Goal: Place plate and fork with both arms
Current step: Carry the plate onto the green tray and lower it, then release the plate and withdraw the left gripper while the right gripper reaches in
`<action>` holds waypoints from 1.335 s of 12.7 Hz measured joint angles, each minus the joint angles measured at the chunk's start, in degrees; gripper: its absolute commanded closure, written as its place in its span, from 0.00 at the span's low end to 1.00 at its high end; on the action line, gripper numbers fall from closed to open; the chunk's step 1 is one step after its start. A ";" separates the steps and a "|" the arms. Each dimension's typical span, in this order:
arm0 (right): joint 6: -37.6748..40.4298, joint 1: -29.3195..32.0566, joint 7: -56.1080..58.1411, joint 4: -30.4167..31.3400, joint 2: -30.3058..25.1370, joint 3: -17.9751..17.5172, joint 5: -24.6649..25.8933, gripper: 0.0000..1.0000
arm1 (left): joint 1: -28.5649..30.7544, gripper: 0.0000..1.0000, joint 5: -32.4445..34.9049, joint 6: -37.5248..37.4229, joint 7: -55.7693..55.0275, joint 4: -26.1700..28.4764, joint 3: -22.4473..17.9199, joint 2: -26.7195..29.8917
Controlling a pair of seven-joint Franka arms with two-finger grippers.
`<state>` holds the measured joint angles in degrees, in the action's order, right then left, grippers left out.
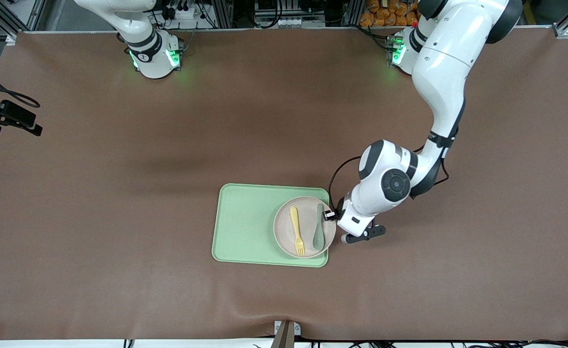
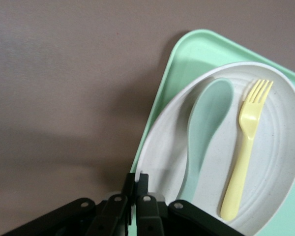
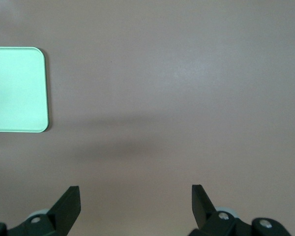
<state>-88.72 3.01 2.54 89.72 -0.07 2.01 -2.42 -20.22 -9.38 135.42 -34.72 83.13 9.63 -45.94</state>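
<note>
The off-white plate [image 1: 284,235] lies on the light-green tray [image 1: 245,222], at the tray's end toward the left arm. The pale-yellow fork [image 1: 297,232] lies on the plate, tines toward the front camera, beside a grey-green spoon [image 1: 318,227]. My left gripper [image 1: 330,215] is low at the plate's edge, shut on the rim of the plate [image 2: 280,162]; its fingers [image 2: 136,179] straddle that rim, with the fork [image 2: 246,147] and the spoon [image 2: 206,123] just past them. My right gripper [image 3: 136,196] hangs open over bare table, holding nothing, and is at the left edge of the front view.
The brown mat [image 1: 119,193] covers the whole table. A corner of the tray [image 3: 17,88] shows in the right wrist view. The arm bases [image 1: 155,58] stand farthest from the front camera.
</note>
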 measured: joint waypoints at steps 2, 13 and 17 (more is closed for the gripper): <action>0.04 0.00 0.00 0.00 0.00 -0.02 0.00 0.00 | -0.60 0.00 0.18 2.18 0.07 -0.19 -0.02 -1.43; 0.08 -0.17 0.00 0.13 0.96 -0.40 -0.05 0.00 | 8.29 0.00 0.62 -20.39 0.35 -4.45 -4.00 18.75; -1.97 -1.64 0.00 0.17 3.32 -0.64 -0.17 0.00 | 16.65 0.00 4.35 -36.08 4.65 -3.94 -4.28 28.58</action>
<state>-90.68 1.37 2.54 89.88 3.25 1.37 -2.59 -3.57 -5.03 99.35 -30.07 79.20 5.35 -17.36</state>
